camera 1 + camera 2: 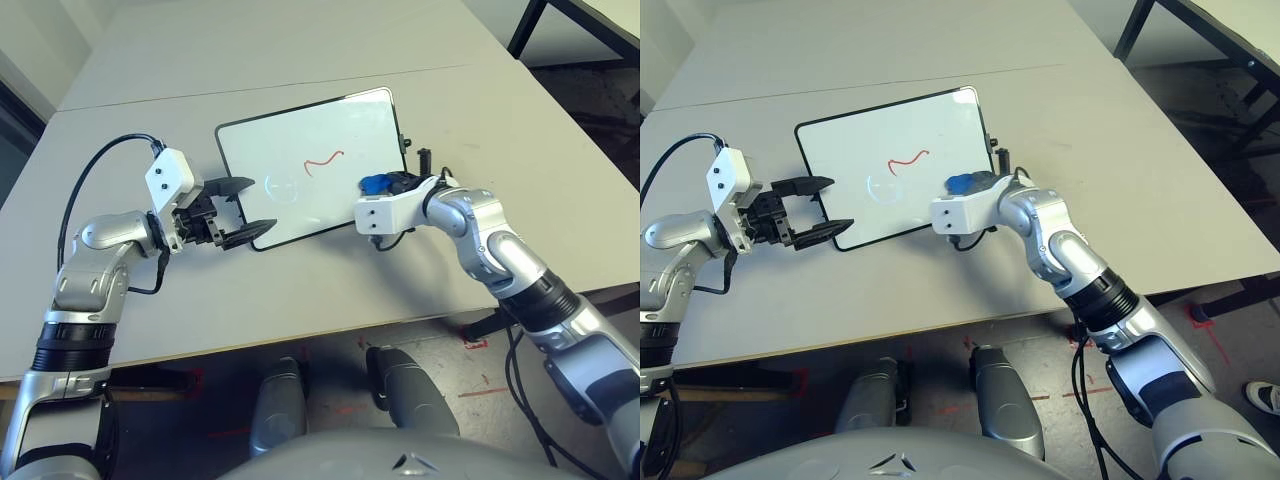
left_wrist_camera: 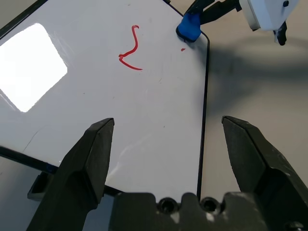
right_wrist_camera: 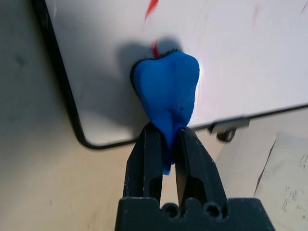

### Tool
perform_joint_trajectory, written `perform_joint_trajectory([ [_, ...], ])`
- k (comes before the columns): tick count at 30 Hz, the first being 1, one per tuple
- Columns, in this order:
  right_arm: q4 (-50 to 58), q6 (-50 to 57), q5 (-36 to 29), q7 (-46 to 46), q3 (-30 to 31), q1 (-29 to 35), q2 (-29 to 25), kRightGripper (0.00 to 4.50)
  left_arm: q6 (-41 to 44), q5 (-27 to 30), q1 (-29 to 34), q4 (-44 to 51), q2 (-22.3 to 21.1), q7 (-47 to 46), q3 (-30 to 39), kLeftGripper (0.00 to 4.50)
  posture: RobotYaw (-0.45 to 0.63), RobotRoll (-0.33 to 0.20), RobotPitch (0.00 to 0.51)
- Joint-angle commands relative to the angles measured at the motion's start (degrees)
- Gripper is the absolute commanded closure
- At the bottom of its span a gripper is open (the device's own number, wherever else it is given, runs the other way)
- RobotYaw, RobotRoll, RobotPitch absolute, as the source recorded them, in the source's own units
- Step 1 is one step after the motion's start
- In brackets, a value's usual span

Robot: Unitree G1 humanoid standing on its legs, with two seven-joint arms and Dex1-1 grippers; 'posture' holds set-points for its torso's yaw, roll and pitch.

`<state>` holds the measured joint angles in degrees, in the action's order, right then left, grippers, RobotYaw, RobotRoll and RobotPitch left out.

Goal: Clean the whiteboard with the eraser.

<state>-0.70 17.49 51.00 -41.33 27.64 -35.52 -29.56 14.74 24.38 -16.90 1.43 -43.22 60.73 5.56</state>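
The whiteboard (image 1: 310,165) lies flat on the pale surface (image 1: 300,290) in front of me, turned at a slant so that one short edge faces my left arm and the other faces my right. A red squiggle (image 1: 322,160) sits near the middle of its white face, and in my left wrist view a tiny red speck (image 2: 183,49) shows close to the board's edge, just beside the eraser (image 3: 167,94).

My right end effector (image 3: 166,144) is pinched tight on the eraser: its two black fingers (image 3: 147,159) squeeze the narrow near end of the blue block so that the soft material bulges out ahead of them. The wide end of the eraser rests against the whiteboard's face, just inside a rounded corner of the black frame, near the board's right-hand short edge. A small black clip (image 3: 226,129) juts from the frame just beside that spot.

My left end effector (image 1: 240,212) stands wide open at the opposite short edge of the board. Its fingers (image 2: 91,159) are spread well apart, one over the white face and one beyond the frame, at a near corner; I cannot tell whether either finger touches the board. A black cable (image 1: 95,170) loops from my left wrist back over the surface.
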Motion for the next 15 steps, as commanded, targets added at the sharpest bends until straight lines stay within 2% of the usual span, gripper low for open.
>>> perform_joint_trajectory([
  [1, -4.1, 0.9, -0.1, 0.0, -1.1, 0.7, -1.1, 4.3, -0.6, -0.9, 0.3, -0.2, 0.0, 0.4, -0.6, 0.0, -0.13, 0.0, 0.151],
  [6, -3.9, 0.9, -0.1, -0.1, -0.7, 0.7, -0.5, 4.3, -0.9, -1.0, 0.0, -0.7, 0.0, 0.5, -0.8, 0.0, -0.13, 0.0, 0.151],
  [15, 0.3, 0.6, 0.4, -2.4, 2.5, 2.0, 4.1, 4.31, -1.2, -1.2, 0.0, -1.0, 0.0, 0.4, -0.8, 0.0, -0.12, 0.0, 0.157],
])
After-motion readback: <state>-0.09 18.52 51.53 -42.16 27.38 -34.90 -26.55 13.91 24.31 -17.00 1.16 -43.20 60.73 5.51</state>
